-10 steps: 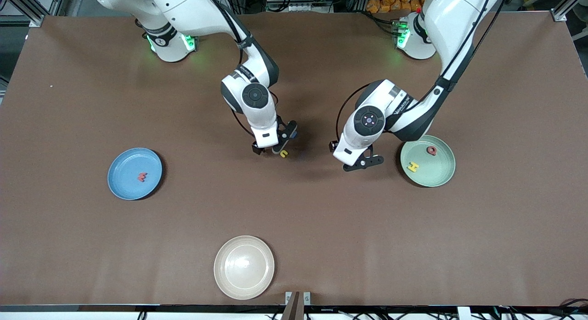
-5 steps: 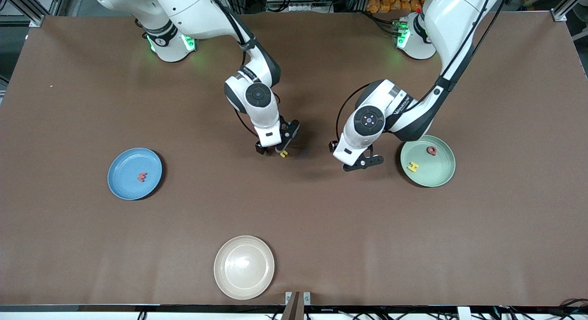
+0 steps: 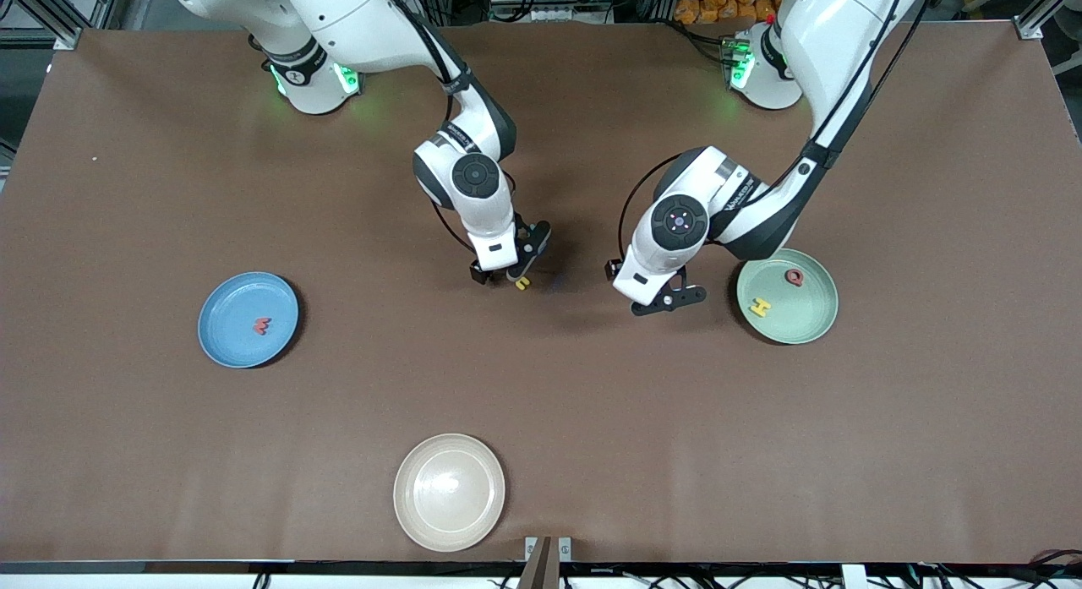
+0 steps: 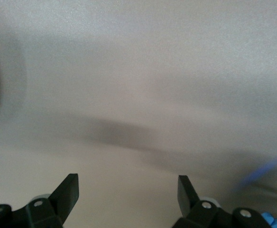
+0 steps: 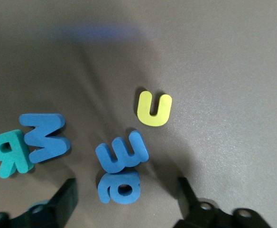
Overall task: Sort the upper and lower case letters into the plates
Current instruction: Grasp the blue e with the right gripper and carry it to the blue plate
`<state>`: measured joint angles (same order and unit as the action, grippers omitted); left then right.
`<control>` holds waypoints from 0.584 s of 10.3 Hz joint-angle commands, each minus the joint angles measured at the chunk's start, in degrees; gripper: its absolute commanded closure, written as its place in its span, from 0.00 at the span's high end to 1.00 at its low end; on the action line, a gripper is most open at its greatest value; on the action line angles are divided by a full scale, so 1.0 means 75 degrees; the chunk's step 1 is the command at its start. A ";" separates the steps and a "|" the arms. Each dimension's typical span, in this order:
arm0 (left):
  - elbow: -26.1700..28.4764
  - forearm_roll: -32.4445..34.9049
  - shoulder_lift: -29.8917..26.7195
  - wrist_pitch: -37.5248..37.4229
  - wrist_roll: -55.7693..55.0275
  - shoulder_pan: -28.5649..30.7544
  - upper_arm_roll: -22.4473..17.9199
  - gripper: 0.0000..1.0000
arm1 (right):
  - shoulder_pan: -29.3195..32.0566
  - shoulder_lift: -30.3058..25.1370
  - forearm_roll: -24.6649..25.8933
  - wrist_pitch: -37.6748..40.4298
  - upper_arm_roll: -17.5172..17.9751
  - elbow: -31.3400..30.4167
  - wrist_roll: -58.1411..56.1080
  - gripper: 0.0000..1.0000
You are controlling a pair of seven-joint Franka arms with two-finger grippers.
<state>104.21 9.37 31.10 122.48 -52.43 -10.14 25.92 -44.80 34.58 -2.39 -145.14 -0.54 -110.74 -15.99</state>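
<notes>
Nearest my camera, on the brown desk (image 3: 592, 420), sits the cream plate (image 3: 449, 491), well clear of both hands. Farther up I see the blue plate (image 3: 248, 319) toward the right arm's end with a red letter (image 3: 261, 325) in it, and the mint plate (image 3: 787, 297) toward the left arm's end carrying a yellow H (image 3: 761, 307) and a red letter (image 3: 794, 277). My left hand (image 3: 668, 299) hangs raised just beside the mint plate, its fingers (image 4: 66, 192) spread apart over bare desk and gripping nothing. My right hand (image 3: 505, 272) is down over the loose letters at mid-desk, fingers apart and empty, straddling them. Through its wrist camera I see a yellow U (image 5: 154, 109) lying flat just ahead of the fingers, a blue letter (image 5: 122, 152) touching a blue ring-shaped letter (image 5: 119, 188) between the fingertips, and off to one side a blue M (image 5: 44, 137) touching a teal R (image 5: 8, 152).
</notes>
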 commanded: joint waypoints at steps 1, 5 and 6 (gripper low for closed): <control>-0.0125 0.0028 0.0013 -0.0100 -0.0029 0.0027 -0.0045 0.92 | -0.0167 -0.0075 0.0084 -0.0042 -0.0069 -0.0129 0.0175 0.00; -0.0172 0.0028 0.0025 -0.0100 -0.0040 0.0015 -0.0057 0.97 | -0.0155 -0.0261 0.0084 0.0028 -0.0092 -0.0129 0.0175 0.00; -0.0195 0.0016 0.0025 -0.0112 -0.0052 -0.0019 -0.0057 0.97 | -0.0097 -0.0460 0.0084 0.0063 -0.0162 -0.0129 0.0175 0.00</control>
<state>103.74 9.37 31.10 122.48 -52.43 -10.07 25.41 -45.34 33.52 -2.28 -144.89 -0.76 -110.77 -15.82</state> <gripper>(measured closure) 0.026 0.630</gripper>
